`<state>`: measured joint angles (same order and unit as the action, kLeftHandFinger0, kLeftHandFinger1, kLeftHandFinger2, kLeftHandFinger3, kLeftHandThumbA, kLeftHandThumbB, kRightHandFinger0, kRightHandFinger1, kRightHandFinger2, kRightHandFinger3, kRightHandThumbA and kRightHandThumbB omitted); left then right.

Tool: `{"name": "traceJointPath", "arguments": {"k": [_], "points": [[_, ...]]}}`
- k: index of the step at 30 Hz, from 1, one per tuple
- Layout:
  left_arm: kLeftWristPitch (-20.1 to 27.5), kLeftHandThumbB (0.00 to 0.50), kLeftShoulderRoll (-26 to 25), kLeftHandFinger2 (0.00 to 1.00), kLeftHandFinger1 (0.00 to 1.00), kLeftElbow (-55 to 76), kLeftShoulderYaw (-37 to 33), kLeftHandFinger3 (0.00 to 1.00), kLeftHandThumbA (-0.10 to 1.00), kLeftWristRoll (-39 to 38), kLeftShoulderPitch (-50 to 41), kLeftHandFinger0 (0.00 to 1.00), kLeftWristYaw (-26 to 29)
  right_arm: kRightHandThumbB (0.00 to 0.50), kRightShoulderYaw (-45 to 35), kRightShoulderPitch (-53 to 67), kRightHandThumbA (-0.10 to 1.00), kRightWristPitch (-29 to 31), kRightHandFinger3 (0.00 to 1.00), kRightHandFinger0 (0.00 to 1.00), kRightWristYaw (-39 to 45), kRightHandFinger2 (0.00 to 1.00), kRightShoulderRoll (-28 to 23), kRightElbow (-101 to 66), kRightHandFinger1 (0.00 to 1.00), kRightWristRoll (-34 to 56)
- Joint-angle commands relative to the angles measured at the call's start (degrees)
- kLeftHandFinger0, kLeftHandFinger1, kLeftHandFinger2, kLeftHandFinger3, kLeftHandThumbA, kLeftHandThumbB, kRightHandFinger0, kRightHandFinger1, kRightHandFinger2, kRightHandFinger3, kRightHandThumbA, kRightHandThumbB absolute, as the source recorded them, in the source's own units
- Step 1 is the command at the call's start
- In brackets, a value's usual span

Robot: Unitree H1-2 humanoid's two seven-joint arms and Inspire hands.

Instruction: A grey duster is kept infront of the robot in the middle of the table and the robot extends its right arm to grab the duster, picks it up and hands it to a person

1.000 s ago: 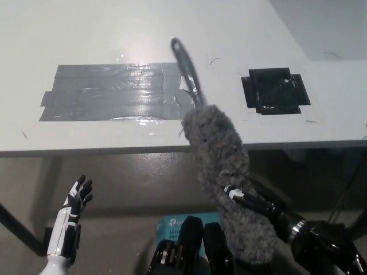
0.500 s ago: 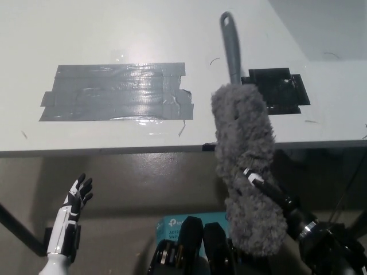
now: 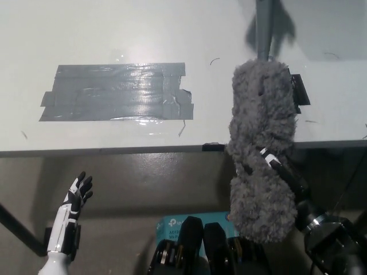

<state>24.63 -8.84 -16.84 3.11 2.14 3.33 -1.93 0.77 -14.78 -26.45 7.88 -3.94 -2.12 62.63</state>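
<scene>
The black right hand [image 3: 269, 166] is clamped deep in the fluffy head of the grey duster [image 3: 262, 143], held aloft over the table [image 3: 114, 34] edge, so the soft fibres could slip; the white left hand [image 3: 74, 197] rests low, fingers apart.

White table [image 3: 114, 28], glossy under overhead glare. Broad patch of grey tape [image 3: 114, 91] at centre-left; black tape patch [image 3: 300, 91] right, mostly hidden. Thin scuff marks scattered on top. Dull brownish floor [image 3: 143, 177] below front edge. Teal-and-white box [image 3: 172, 226] low centre.

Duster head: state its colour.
Grey and fluffy duster head, clearest in the head view, gripped by the right hand.
</scene>
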Motion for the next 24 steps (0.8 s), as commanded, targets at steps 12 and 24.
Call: {"name": "traceJointPath", "arguments": {"k": [12,24], "points": [[2.2,0.32,-1.3,1.0,1.0,1.7,0.7,1.0,1.0,1.4,1.8,1.0,1.0,0.111,7.6,-5.3,-0.1,-0.5,1.0,0.0,-14.0,0.89,-5.6,-6.7,0.48,19.0],[2.1,0.326,-1.5,1.0,1.0,1.6,0.6,1.0,1.0,1.2,2.2,1.0,0.4,0.135,15.0,-7.1,-0.1,-0.5,1.0,0.0,-16.4,0.9,-7.9,-3.4,0.5,19.8]]}}
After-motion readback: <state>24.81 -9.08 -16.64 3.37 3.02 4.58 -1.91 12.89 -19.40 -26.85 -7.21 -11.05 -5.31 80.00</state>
